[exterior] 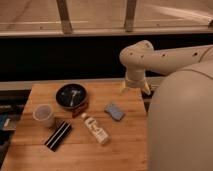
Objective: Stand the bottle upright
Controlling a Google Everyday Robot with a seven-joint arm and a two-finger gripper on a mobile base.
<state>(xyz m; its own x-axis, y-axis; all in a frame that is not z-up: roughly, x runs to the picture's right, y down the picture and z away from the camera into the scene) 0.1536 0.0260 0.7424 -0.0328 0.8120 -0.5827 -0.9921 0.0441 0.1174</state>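
we see the bottle [96,129] lying on its side near the middle of the wooden bench [125,152]. it lies on a diagonal, with its white cap toward the black bowl [71,96] and its base toward the front right. a translucent cup [44,115] stands well to its left, a striped block [58,136] lies flat between them, and a small blue pad [115,111] rests just beyond it to the right.

the gripper [135,90] hangs over the far right edge of the bench, well apart from the bottle. its fingers are spread wide with nothing between them. we judge this to be a ready stance before any reach, since the bottle is untouched. because the bottle lies slantwise, we would expect the wrist to need turning so the fingers can close across its slim body.
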